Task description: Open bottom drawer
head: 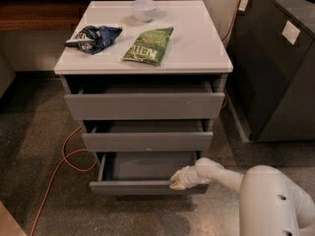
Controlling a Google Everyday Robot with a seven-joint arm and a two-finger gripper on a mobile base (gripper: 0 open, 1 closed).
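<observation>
The bottom drawer (pixel 133 187) is the lowest of three gray handleless drawers in the white-topped cabinet (pixel 197 53). It stands pulled out, showing its shallow gray tray inside (pixel 147 165). My gripper (pixel 176 181) sits at the drawer's front top edge, right of the middle, with the white arm (pixel 221 175) reaching in from the lower right. The top drawer (pixel 145 105) and middle drawer (pixel 147 141) are each out a little.
A white bowl (pixel 144 9), a dark blue snack bag (pixel 93 37) and a green chip bag (pixel 150 45) lie on the cabinet top. An orange cable (pixel 64 159) loops on the floor at left. A dark gray bin unit (pixel 278 68) stands at right.
</observation>
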